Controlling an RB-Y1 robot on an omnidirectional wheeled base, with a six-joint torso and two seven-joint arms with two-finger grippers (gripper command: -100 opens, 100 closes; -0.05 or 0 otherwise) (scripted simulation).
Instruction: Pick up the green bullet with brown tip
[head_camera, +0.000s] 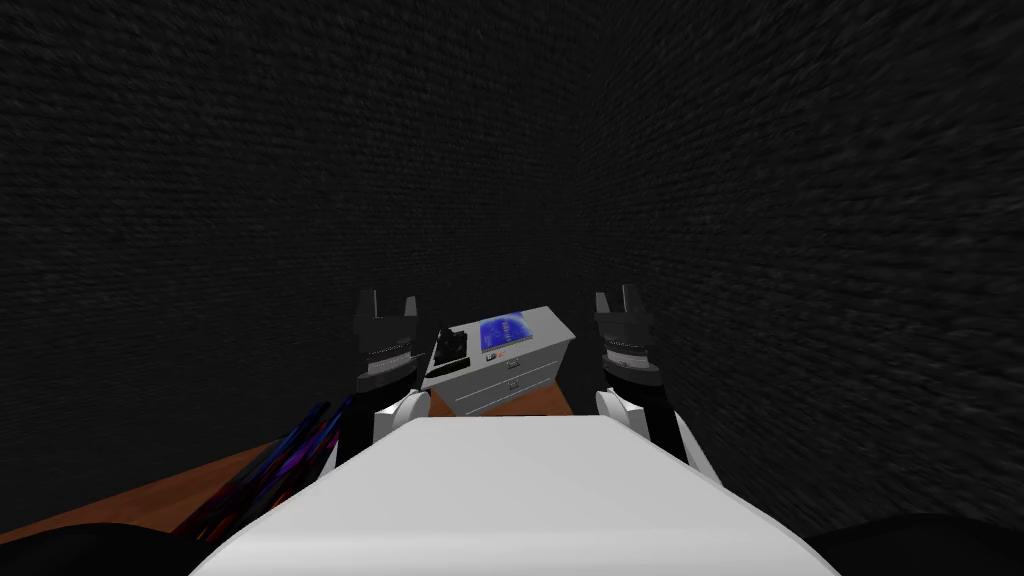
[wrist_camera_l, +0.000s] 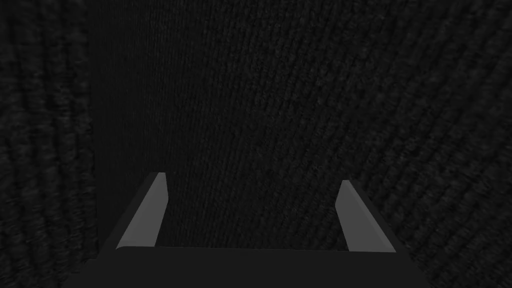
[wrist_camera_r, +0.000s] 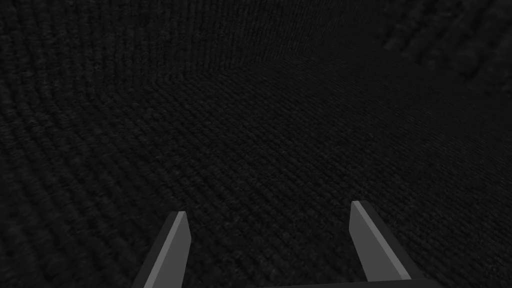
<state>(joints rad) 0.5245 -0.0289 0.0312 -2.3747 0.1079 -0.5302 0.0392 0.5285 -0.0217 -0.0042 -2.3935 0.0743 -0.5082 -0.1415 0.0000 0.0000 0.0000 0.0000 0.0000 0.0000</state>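
A tiny speck, pale with a reddish-brown end, lay on the grey cabinet top just below frame centre, between a dark item and a blue patch; too small to tell its pose.

Very dim all round. Head view: dark textured walls sit near black, with no visible light source, no cast shadows and no glare. Lit patches: pale grey drawer unit, saturated blue panel on its top, strip of brown surface. Wall texture smears into streaks toward the corners, wide-lens stretch. Wrist views show the same dark weave, its lines curving at the edges. Left pincer and right pincer blades read flat mid-grey, evenly lit, outer sides darker.
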